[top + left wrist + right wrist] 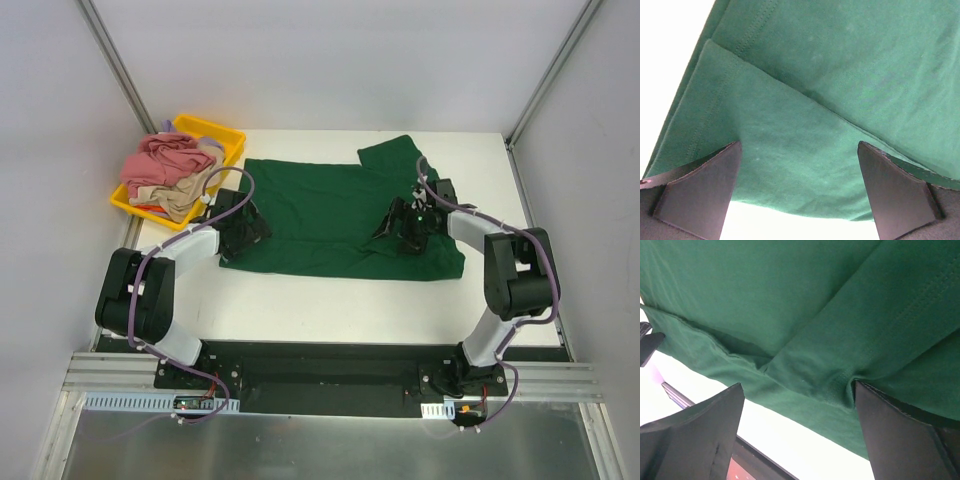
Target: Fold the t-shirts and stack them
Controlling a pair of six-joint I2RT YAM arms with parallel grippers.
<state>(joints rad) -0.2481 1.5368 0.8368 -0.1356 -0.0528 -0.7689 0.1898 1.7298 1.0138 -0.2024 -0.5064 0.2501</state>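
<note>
The dark green t-shirt [335,215] lies across the middle of the white table with its near side folded over. My left gripper [243,228] is open over its left edge; in the left wrist view the green cloth [805,125] fills the gap between the fingers [700,192]. My right gripper [408,226] is open over the shirt's right part; in the right wrist view one fingertip [890,432] presses a wrinkle into the cloth [805,315]. The pink t-shirt [165,158] and the beige t-shirt [180,196] lie crumpled in the yellow tray [222,133].
The yellow tray stands at the back left corner of the table [330,305]. Grey walls and metal posts close in the left, right and back. A black base rail [330,365] runs along the near edge.
</note>
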